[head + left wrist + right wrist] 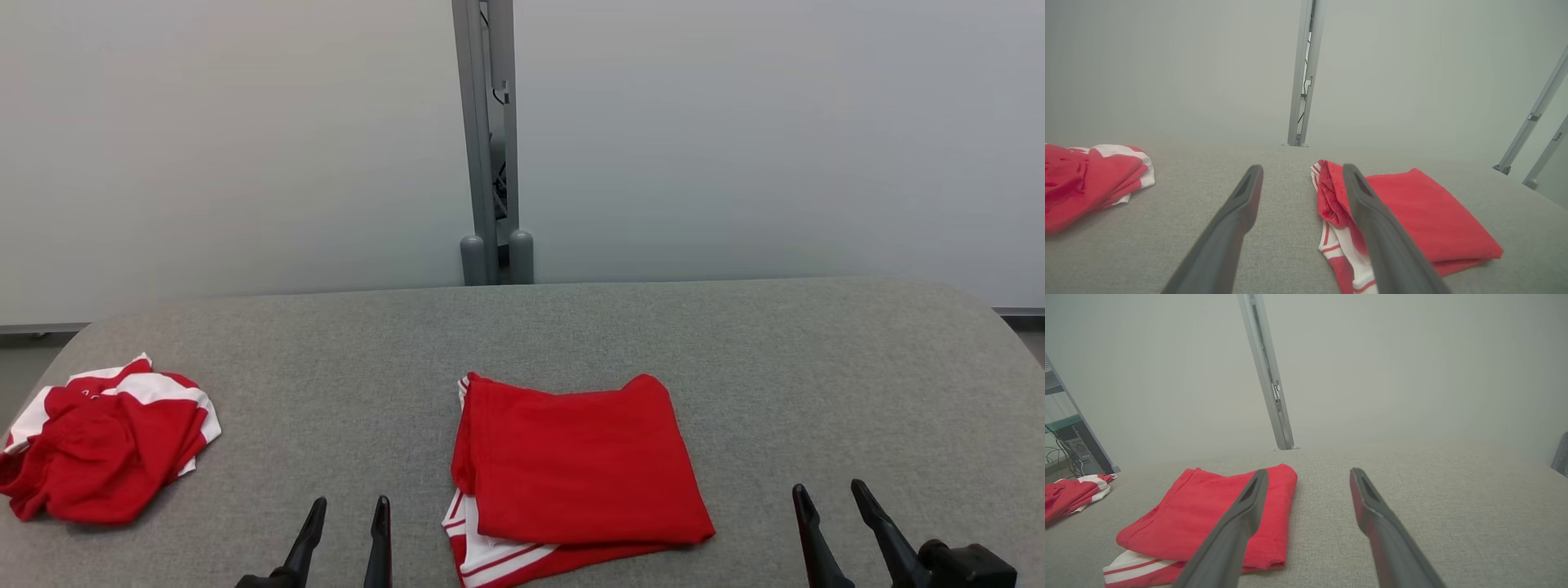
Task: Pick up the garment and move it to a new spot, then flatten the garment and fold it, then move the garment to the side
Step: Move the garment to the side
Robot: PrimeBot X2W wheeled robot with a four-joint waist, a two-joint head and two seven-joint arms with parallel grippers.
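A red garment [576,465] with white striped trim lies folded into a rectangle near the front middle of the grey table [784,367]. The same folded garment [1425,216] shows in the left wrist view, and the garment [1208,518] also lies at the lower left in the right wrist view. My left gripper [349,510] stands open just left of it, fingers apart and empty. To the garment's right, my right gripper [829,496] is open too, holding nothing. The left gripper [1302,171] and right gripper [1308,475] both show spread fingers over bare cloth.
A second red and white garment [102,441] lies crumpled at the table's far left edge. A grey post [490,139] rises behind the table against a pale wall. A shelf with cables [1065,445] stands beyond the left end.
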